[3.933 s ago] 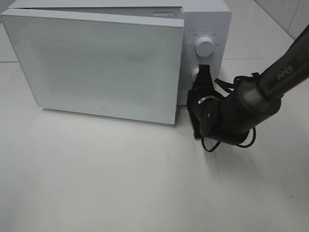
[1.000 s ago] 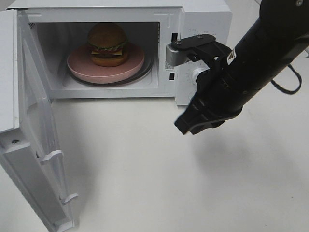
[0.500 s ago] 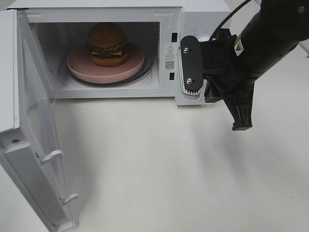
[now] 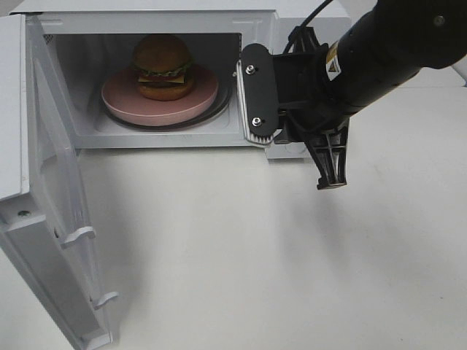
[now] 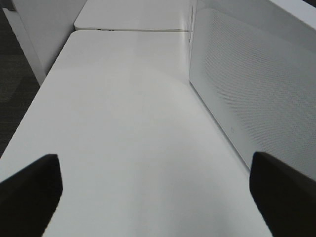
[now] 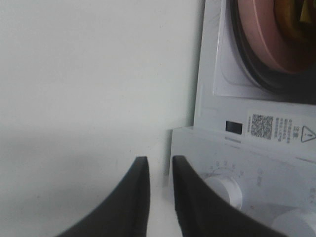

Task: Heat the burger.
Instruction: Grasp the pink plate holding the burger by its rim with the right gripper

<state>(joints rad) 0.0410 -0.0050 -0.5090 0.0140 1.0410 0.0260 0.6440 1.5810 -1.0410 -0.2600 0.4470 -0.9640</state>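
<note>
1. Nearest the camera, the microwave's door (image 4: 51, 240) stands swung wide open at the left of the white table (image 4: 241, 277), with its inner face toward the cavity.
2. On the outer side of that door (image 5: 256, 84), the left gripper (image 5: 153, 163) hovers over the tabletop. Its dark fingers are spread far apart and nothing lies between them.
3. At the right, the black right arm (image 4: 387, 51) reaches across the front of the control panel. The right gripper (image 4: 330, 175) angles down toward the table.
4. Seen from its wrist, the right gripper (image 6: 159, 165) shows two black fingers (image 6: 136, 197) parted by a slim gap and pinching nothing. A white control knob (image 6: 224, 190) sits just beyond them.
5. Farther back, the white microwave (image 4: 175, 140) gapes open, with a round pink plate (image 4: 120, 102) resting inside its cavity.
6. Deepest in the scene, the burger (image 4: 162, 65) sits upright on that plate, toward the back of the cavity and well apart from both grippers.
</note>
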